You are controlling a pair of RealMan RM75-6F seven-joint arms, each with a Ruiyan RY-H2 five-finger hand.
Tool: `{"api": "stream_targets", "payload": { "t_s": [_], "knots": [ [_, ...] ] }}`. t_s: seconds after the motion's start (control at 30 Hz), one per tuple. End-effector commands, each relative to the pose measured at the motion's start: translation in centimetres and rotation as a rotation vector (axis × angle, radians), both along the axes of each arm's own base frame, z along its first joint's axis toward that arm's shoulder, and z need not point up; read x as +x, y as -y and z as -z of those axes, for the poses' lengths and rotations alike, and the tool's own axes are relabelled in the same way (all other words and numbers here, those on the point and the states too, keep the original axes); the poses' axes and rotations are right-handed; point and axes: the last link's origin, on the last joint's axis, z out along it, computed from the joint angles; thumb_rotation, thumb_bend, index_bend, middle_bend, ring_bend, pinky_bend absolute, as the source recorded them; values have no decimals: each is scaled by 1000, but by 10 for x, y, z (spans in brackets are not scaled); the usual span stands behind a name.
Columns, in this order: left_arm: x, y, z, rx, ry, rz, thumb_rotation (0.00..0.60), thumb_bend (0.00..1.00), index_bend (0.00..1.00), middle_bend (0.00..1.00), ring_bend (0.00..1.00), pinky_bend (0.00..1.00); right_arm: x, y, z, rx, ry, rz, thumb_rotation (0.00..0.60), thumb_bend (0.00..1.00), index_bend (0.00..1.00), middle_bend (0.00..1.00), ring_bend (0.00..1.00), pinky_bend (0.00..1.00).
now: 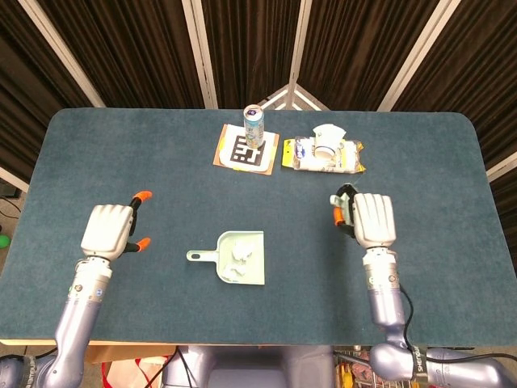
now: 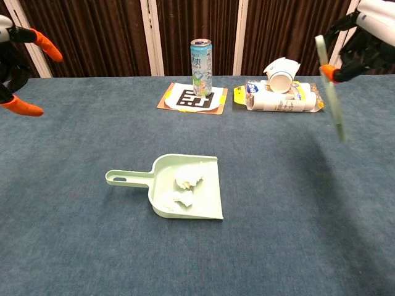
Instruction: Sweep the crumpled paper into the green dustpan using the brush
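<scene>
Lying flat near the middle of the desk (image 1: pixel 97 153), the green dustpan (image 1: pixel 240 258) was recorded with its handle pointing toward the robot's left and its open mouth toward the right; the crumpled paper (image 2: pixel 185 186) was noted inside the pan, in two white lumps, none seen loose on the cloth.

The brush (image 2: pixel 331 86) was held aloft at the far right of the chest view, its long axis near upright and slightly tilted, bristle end lowest. It was grasped by the right hand (image 1: pixel 370 218), whose fingers (image 2: pixel 360 46) were clenched round the upper part of the handle. Brush and right hand were placed well apart from the pan, on its mouth side.

The left hand (image 1: pixel 109 229) was logged as released, fingers spread and holding nothing, well apart from the pan on the handle side, with the handle pointing toward it.

Background items: a can (image 1: pixel 254 121) standing on a printed card (image 1: pixel 246 150), and a wipes packet (image 1: pixel 323 153) just beside it, all at the far edge.

Judgement: the sweeping was taken as done. Setting the brush down was judged the likely remaining move, with bare desk beneath the right hand.
</scene>
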Motion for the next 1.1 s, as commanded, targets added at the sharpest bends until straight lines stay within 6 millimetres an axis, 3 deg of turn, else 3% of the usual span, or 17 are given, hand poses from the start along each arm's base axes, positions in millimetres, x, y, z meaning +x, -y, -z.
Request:
{"api": "stream_targets", "payload": {
  "t_s": [0.03,0.1,0.17,0.2,0.33,0.47,0.7,0.83,1.1],
  "knots": [
    [-10,4,-6,21,2,11,600,0,148,442,475,570,-24,-7,7,-44,-309,-52,600,607,586,684,634,560],
    [-13,6,-6,16,4,14,600,0,101,297,325,430,-30,-15,19,48,-324,-25,600,563,170,274,202,218],
    [-17,10,-5,2,-12,15,600,0,51,149,180,305,-34,-25,31,193,-340,37,600,466,3,41,13,67],
    [-18,11,-5,-4,-22,13,600,0,24,76,110,241,-33,-27,32,221,-342,50,600,407,0,3,0,39],
    [-24,15,-7,-19,-43,-4,600,0,0,0,10,106,-23,-38,41,325,-285,94,600,314,0,0,0,3],
    [-31,19,-9,-23,-34,-25,600,0,0,0,5,105,-11,-49,45,391,-172,99,600,309,0,0,0,0],
    [-43,35,-15,-26,-2,-27,600,0,0,0,0,104,-1,-65,41,405,-156,24,600,310,0,0,0,0],
    [-53,51,-23,-22,10,-14,600,0,0,0,0,79,-9,-73,33,386,-176,-2,600,309,0,0,0,0],
    [-87,98,-38,-21,62,9,600,0,0,0,0,69,-61,-109,-5,309,-111,46,600,310,0,0,0,0]
  ]
}}
